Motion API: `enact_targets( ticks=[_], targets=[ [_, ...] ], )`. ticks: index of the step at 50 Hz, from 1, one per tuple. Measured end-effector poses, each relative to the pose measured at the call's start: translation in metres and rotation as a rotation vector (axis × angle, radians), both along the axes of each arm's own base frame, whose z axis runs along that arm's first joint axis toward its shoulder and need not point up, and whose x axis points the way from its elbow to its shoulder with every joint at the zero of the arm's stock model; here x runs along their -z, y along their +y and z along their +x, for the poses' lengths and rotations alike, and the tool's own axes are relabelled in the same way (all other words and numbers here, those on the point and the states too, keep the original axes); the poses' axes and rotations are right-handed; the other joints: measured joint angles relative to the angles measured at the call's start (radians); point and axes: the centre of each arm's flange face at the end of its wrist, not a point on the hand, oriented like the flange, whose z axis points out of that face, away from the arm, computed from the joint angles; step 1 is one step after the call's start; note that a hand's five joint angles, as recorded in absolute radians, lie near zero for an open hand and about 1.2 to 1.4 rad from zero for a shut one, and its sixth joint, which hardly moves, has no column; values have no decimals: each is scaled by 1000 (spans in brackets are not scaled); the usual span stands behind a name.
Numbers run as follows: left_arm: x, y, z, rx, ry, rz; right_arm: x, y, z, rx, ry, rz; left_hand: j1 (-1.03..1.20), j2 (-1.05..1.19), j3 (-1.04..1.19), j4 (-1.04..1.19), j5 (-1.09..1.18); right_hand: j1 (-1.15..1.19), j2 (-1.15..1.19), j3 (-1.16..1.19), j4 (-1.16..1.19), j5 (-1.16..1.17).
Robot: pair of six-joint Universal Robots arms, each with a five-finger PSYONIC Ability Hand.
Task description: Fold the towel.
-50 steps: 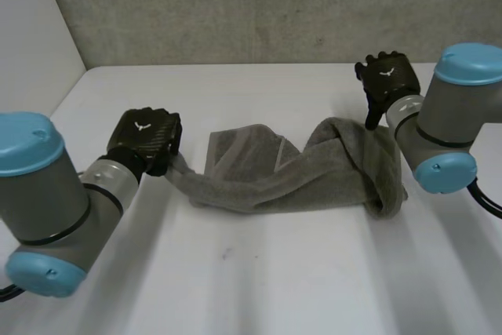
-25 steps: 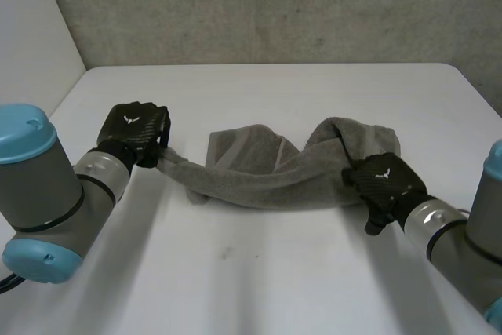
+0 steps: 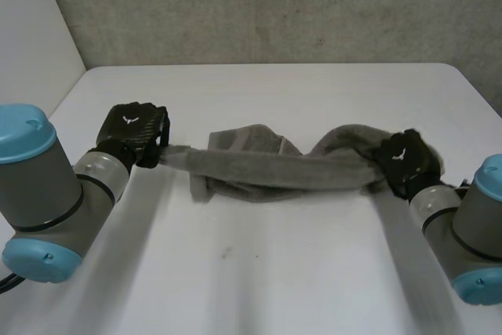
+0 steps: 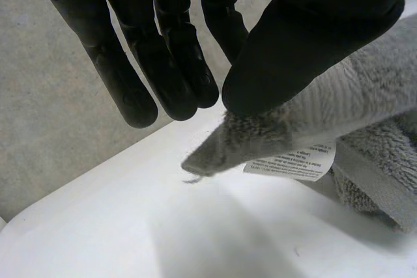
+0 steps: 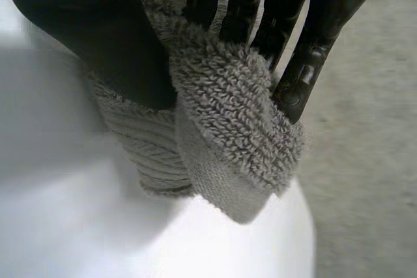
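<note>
A grey towel (image 3: 274, 169) hangs bunched and stretched into a long band between my two hands above the white table (image 3: 274, 272). My left hand (image 3: 135, 131) holds its left end. In the left wrist view the thumb (image 4: 313, 37) pinches a towel corner (image 4: 287, 128), and a white label (image 4: 293, 161) hangs just beneath. My right hand (image 3: 406, 161) grips the right end. In the right wrist view the fingers (image 5: 313, 24) and thumb curl round a thick fold of towel (image 5: 228, 109).
A grey wall (image 3: 274, 5) runs along the table's far edge, and a white panel (image 3: 31, 45) stands at the far left. The table's right edge (image 3: 478, 92) lies just beyond my right hand.
My right hand came from behind the towel down to its right end and closed on it. The towel is now pulled taut. My left hand moved slightly left, still holding its end.
</note>
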Motion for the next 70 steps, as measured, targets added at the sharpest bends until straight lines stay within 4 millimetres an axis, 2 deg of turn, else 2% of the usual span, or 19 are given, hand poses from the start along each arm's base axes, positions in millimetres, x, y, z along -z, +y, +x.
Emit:
enact_targets(
  ticks=[4,7,9,10,13,16,19,22,29,37,39,43,47,51,53,58,61,65,70],
  targets=[
    [-2,1,0,0,0,-2,-11,-5,-4,20,-11,-41,0,0,0,0,0,0,0,1,7,6],
    [-15,4,2,-9,7,-26,-45,-5,-11,37,-90,-73,17,0,0,0,5,0,0,1,7,11],
    [-19,6,3,-12,9,-33,-51,-4,-12,37,-110,-70,17,0,0,0,5,1,0,1,7,12],
    [-30,9,5,-18,15,-50,-70,1,-14,27,-184,-33,17,0,0,0,5,1,0,1,7,14],
    [-35,12,6,-21,18,-58,-80,5,-16,20,-226,4,17,0,0,0,5,1,0,1,7,16],
    [-56,21,11,-31,23,-75,-108,20,-24,9,-375,235,17,0,0,0,5,1,0,9,10,21],
    [-61,25,14,-35,18,-68,-114,24,-28,15,-408,321,17,0,0,0,5,1,0,11,12,22],
    [-63,29,20,-45,0,-35,-127,31,-37,39,-466,551,17,0,0,0,5,1,0,11,12,22],
    [-51,32,27,-59,-32,43,-125,30,-43,50,-465,712,17,0,0,0,5,1,0,11,12,22],
    [-5,27,24,-47,-84,185,-92,24,-43,33,-361,799,17,0,0,0,5,1,0,11,12,24],
    [8,19,20,-36,-92,211,-87,18,-41,25,-352,781,17,0,0,0,5,1,0,12,12,24],
    [10,0,11,-26,-81,183,-92,3,-31,-2,-380,679,17,0,0,0,5,1,0,16,12,24],
    [-14,-33,0,-26,-29,50,-120,-24,-16,-40,-473,469,17,0,0,0,5,1,0,16,12,24],
    [-64,-65,-9,-35,56,-168,-166,-50,-7,-80,-602,216,17,0,1,0,5,1,0,16,12,24],
    [-108,-79,-11,-58,135,-363,-203,-63,-5,-113,-699,14,17,0,1,0,5,1,0,16,13,24],
    [-183,-79,-6,-109,281,-673,-258,-69,-9,-177,-831,-269,17,0,1,0,5,7,0,16,12,24],
    [-201,-71,-2,-128,321,-745,-267,-67,-10,-191,-855,-292,17,0,1,0,6,7,0,16,12,26],
    [-183,-67,1,-138,300,-685,-250,-64,-6,-182,-831,-159,17,0,1,0,6,7,0,16,12,27],
    [-120,-56,1,-126,206,-459,-204,-51,3,-159,-737,107,17,0,1,0,6,7,0,16,12,28]
  ],
)
